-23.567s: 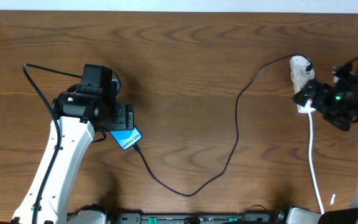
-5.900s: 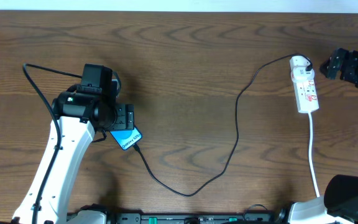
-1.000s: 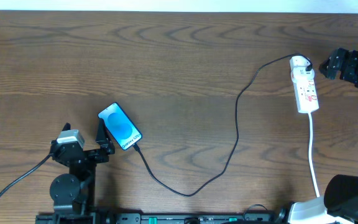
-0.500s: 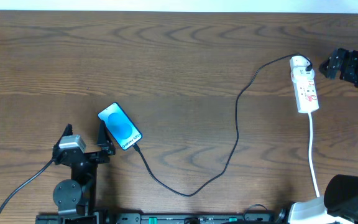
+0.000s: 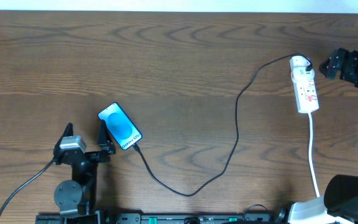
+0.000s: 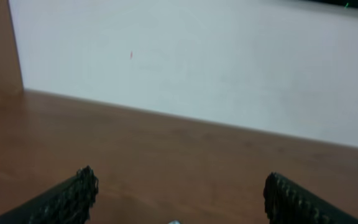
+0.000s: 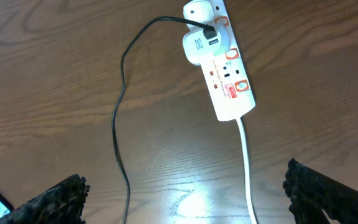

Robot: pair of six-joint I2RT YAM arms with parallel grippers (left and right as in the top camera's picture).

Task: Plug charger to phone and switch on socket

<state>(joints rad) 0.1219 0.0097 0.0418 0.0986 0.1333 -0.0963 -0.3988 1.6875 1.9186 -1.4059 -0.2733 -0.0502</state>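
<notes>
Left gripper (image 5: 86,132) open, empty, raised well above the table; phone (image 5: 120,126) lies flat, screen up. Phone: rigid, slick glass, so grip the long edges. Charger (image 5: 237,124) limp and thin; hold only at the stiff plug tip, touching phone's near end; seating unclear. Right gripper (image 7: 185,177) open, near socket (image 7: 225,74): light, likely slides, so press switch straight down.
</notes>
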